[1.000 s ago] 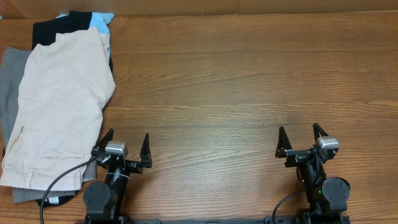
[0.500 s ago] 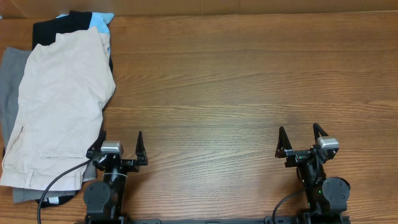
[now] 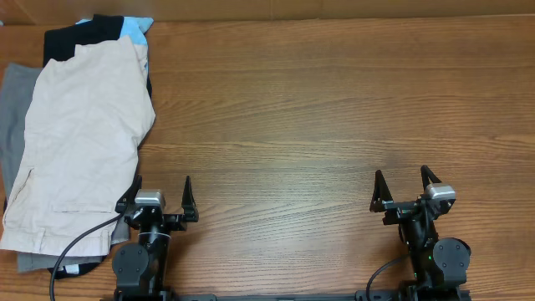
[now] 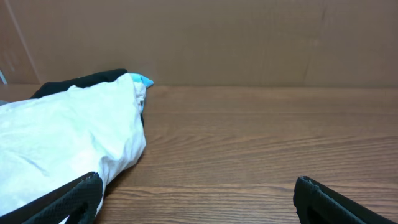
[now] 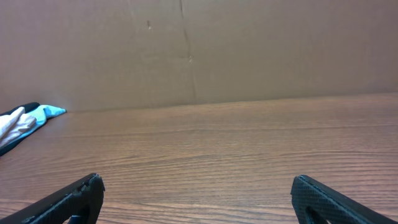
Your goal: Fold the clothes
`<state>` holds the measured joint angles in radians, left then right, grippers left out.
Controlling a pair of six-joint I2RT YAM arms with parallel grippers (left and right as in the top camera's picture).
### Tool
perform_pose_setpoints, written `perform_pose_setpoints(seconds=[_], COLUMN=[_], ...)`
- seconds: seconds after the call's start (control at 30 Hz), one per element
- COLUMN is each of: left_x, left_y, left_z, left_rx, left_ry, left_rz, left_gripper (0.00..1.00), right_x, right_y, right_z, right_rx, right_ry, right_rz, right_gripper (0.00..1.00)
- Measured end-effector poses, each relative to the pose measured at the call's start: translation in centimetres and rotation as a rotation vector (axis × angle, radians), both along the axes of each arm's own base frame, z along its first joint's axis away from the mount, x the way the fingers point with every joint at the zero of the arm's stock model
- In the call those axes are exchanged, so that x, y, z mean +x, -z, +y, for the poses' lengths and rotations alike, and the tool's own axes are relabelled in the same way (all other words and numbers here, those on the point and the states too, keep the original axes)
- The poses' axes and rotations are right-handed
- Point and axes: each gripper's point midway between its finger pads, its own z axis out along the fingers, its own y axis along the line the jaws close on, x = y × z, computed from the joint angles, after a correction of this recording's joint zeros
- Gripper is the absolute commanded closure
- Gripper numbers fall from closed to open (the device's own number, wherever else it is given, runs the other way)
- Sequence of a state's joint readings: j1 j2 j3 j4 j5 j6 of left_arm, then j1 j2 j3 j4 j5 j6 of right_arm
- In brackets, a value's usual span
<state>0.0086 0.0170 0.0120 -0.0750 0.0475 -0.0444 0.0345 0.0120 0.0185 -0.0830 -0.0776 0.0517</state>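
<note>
Mid-brown wood-grain tabletop [image 3: 334, 109], grain running from left edge to right edge, filling the overhead view. Along the far edge, a plain brown cardboard wall [image 5: 280, 43], upright, meeting the bench in a straight line. Down that wall, a vertical seam [image 5: 188, 56]. Soft, even light, with a faint sheen on the wood near the middle.

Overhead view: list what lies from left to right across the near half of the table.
Pale beige cotton shorts → black two-finger left pincer, open → black two-finger right pincer, open.
</note>
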Motion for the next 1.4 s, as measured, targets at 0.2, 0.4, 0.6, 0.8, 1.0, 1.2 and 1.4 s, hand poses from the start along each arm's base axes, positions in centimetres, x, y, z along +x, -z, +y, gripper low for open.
perform_pose_setpoints(seconds=[0.2, 0.4, 0.6, 0.8, 1.0, 1.2, 1.4], left_x=[0.0, 0.1, 0.0, -0.7, -1.3, -1.3, -0.5], left_y=[-0.3, -1.7, -2.0, -4.5, -7.1, -6.7, -5.6], left_z=[0.0, 0.0, 0.0, 0.3, 0.6, 0.6, 0.4], left_rx=[0.0, 0.001, 0.001, 0.001, 0.002, -0.001, -0.018], left_ry=[0.0, 0.0, 0.0, -0.02, -0.038, -0.037, -0.025], left_rz=[-0.014, -0.069, -0.067, -0.076, -0.121, -0.103, -0.038], left_gripper=[0.0, 0.0, 0.0, 0.0, 0.0, 0.0, 0.0], right_x=[0.0, 0.0, 0.0, -0.1, -0.2, -0.6, -0.9], right_y=[0.0, -0.4, -2.0, -2.2, -2.7, -4.4, -5.1], right_z=[0.0, 0.0, 0.0, 0.1, 0.2, 0.6, 0.8], right_rx=[0.0, 0.001, 0.003, 0.003, 0.003, 0.003, 0.003], right_ry=[0.0, 0.0, 0.0, -0.005, -0.011, -0.038, -0.047], right_rz=[0.0, -0.017, -0.08, -0.09, -0.099, -0.123, -0.116], right_gripper=[0.0, 0.0, 0.0, 0.0, 0.0, 0.0, 0.0])
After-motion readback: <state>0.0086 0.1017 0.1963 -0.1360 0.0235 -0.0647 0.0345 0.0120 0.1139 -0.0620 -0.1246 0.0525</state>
